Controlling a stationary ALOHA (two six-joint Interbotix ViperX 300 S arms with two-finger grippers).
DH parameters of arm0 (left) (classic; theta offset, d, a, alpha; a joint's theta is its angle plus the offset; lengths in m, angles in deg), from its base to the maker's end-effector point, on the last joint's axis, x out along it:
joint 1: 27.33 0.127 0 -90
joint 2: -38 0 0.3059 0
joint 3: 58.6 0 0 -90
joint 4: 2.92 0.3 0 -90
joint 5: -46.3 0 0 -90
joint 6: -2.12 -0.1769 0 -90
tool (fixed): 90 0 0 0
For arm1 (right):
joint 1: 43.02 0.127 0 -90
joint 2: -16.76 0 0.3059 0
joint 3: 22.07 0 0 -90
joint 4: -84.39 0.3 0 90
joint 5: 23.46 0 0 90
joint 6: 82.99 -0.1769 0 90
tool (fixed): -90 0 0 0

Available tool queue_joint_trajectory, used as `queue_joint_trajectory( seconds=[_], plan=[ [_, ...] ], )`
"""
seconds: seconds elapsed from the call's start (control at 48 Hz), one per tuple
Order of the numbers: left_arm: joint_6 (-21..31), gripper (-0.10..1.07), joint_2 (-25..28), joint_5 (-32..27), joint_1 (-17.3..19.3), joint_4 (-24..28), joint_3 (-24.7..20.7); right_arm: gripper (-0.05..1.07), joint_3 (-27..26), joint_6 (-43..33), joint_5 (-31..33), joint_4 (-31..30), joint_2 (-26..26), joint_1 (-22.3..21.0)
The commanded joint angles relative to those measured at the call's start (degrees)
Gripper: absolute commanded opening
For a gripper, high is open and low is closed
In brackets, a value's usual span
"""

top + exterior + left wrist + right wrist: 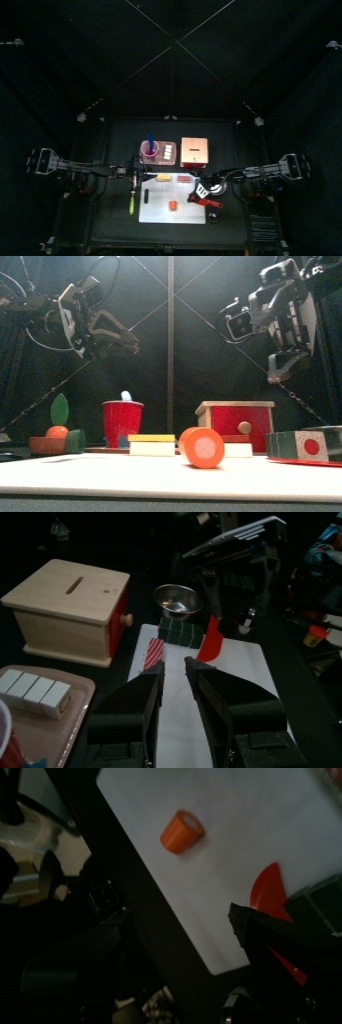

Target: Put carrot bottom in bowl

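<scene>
Carrot bottom (181, 831) alone on white mat, right wrist view; right fingers wide; left fingers narrow

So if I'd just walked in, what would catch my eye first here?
Probably the carrot bottom, a bright orange chunk sitting alone on the white mat nearest the front edge. Behind it stand a red cup to the left and a wooden box with a red front to the right. Above hang two black arms, the right tool open and holding nothing.

Orange carrot bottom (181, 831) lying on white mat (254, 858), red piece (271, 890) nearby
</scene>
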Motion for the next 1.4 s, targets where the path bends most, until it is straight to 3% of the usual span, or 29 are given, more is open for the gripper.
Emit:
queue_joint_trajectory(
  seconds=[0.0,0.167,0.396,0.604,1.021,1.375],
  plan=[
    [-0.1,0.68,-0.3,0.1,0.9,0.5,-0.2,1.03,-3.1,-1.8,4.7,0.8,3.3,-0.2],
    [0.0,0.68,-0.4,-0.4,1.7,1.0,0.7,1.03,-6.4,-11.5,6.0,-6.0,6.8,0.1],
    [-0.1,0.68,-0.5,-0.7,1.7,1.1,1.3,1.03,-12.5,-34.2,6.1,-21.8,10.7,2.9],
    [-0.4,0.68,-0.5,-0.6,1.9,1.1,1.5,1.03,-17.2,-50.8,6.2,-30.1,15.5,6.3],
    [-0.3,0.68,-0.5,-0.6,3.0,1.1,2.5,1.03,-24.8,-62.7,6.1,-33.0,24.5,6.5],
    [-0.4,0.68,-0.6,-0.6,4.1,1.8,3.7,1.03,-26.6,-71.1,6.4,-34.1,28.4,6.9]
  ],
)
